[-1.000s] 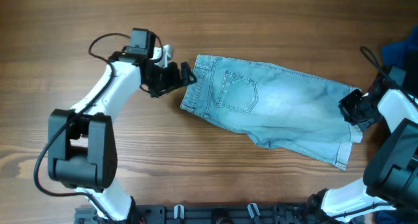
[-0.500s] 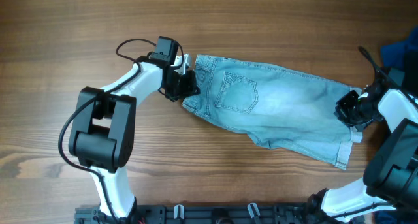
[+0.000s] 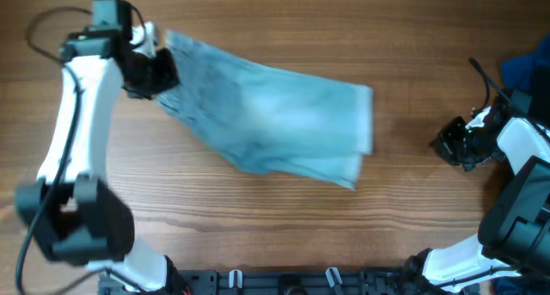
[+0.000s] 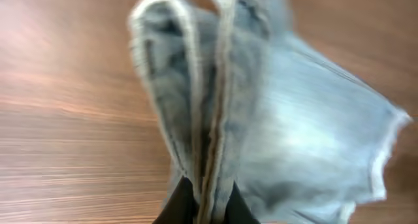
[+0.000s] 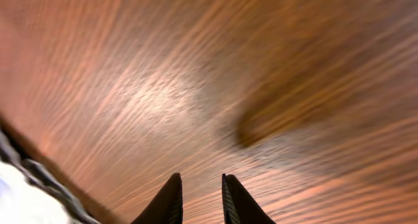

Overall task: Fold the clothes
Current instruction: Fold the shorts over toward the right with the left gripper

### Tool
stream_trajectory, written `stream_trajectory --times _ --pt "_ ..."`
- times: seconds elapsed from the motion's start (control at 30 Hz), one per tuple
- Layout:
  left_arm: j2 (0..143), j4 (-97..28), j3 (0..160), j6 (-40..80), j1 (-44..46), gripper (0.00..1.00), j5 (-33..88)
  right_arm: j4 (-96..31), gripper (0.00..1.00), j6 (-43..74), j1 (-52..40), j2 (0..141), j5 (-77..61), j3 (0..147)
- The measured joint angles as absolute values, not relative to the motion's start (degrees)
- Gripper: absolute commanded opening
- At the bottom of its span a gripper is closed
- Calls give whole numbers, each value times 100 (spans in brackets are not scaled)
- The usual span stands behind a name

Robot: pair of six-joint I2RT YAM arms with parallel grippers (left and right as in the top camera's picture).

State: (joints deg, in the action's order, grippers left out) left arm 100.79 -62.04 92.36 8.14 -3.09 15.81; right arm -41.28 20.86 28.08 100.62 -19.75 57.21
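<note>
Moved: shorts (image 3: 275,114) have been pulled leftward across the counter (image 3: 258,235) since a second ago, clear of the right hand (image 3: 450,145).
Left hand (image 3: 155,71): clamped on the shorts' edge, denim bunched between its fingers.
Right hand: narrow gap, nothing in it, over bare wood.
Shorts: left of centre, blurred.

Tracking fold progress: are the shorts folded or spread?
Folded in half lengthwise: the shorts trail full length from the left claw, which is shut on the doubled waistband. Blur hides any finer layers.
</note>
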Motion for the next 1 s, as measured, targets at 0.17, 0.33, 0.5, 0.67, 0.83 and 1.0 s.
stream_trajectory --times 0.17,0.33,0.5,0.67,0.83,1.0 --pt "9784 -6423 9310 714 589 4 1439 -4121 22 2062 2808 10062 -2200 5721" --pt "10022 -5325 9286 954 2099 4 1409 -4121 22 2062 2808 10062 -2274 5721" --pt "10685 -4394 9286 1448 3527 35 1031 -4136 22 2056 2808 10062 -2294 5721" --pt "11520 -4130 9286 1675 4200 100 668 -4178 22 2014 2810 10062 -2296 5723" --pt "11504 -4845 9290 1929 4294 100 -338 -4222 22 1914 2810 10062 -2296 5723" --pt "10975 -5590 9325 2134 3546 100 -893 -4224 23 1914 2808 10062 -2298 5723"
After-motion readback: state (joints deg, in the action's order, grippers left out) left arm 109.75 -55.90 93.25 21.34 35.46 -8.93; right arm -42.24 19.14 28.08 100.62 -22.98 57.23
